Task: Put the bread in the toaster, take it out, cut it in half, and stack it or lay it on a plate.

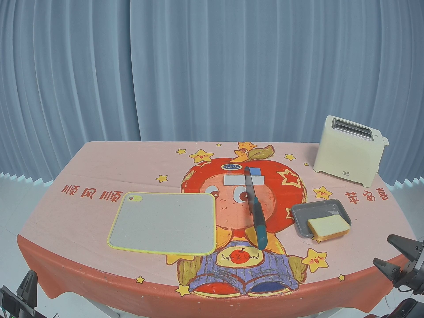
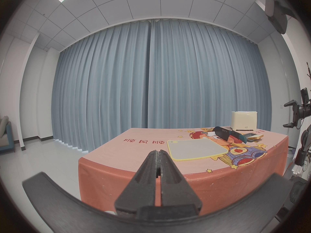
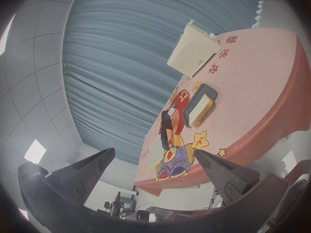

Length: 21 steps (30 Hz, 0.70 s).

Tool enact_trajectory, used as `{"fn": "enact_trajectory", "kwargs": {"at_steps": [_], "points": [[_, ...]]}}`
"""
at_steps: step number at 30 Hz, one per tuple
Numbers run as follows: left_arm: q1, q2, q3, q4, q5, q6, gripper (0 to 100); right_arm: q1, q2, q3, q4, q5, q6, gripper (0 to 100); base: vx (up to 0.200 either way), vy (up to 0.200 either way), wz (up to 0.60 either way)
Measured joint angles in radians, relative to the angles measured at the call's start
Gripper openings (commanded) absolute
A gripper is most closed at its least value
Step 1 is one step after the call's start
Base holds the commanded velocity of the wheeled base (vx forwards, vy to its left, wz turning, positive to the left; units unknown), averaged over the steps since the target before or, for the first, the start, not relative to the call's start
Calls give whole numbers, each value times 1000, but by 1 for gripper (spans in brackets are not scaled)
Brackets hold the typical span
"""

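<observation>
Pale square bread slice (image 1: pixel 329 226) lies in the grey rectangular plastic tray (image 1: pixel 309 209), lower right of the head view. Judged light, soft and easily crushed; grip gently across opposite crust edges. Right gripper (image 3: pixel 155 152): fingers apart, empty. Left gripper (image 2: pixel 158 156): fingers together, empty.

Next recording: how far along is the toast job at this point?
Nothing looks done yet: the bread lies whole on the grey tray, nothing sticks out of the toaster, and the knife and cutting board sit untouched. Nothing is in hand: the left gripper is shut and empty, the right gripper open, both short of the table. Toasting, cutting and plating all remain.
</observation>
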Motion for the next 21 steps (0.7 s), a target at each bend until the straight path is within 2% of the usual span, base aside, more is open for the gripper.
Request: {"fn": "enact_trajectory", "kwargs": {"at_steps": [21], "points": [[0,0,0,0,0,0,0,-2,49,-12,-3,0,7,100,0,0,0]]}}
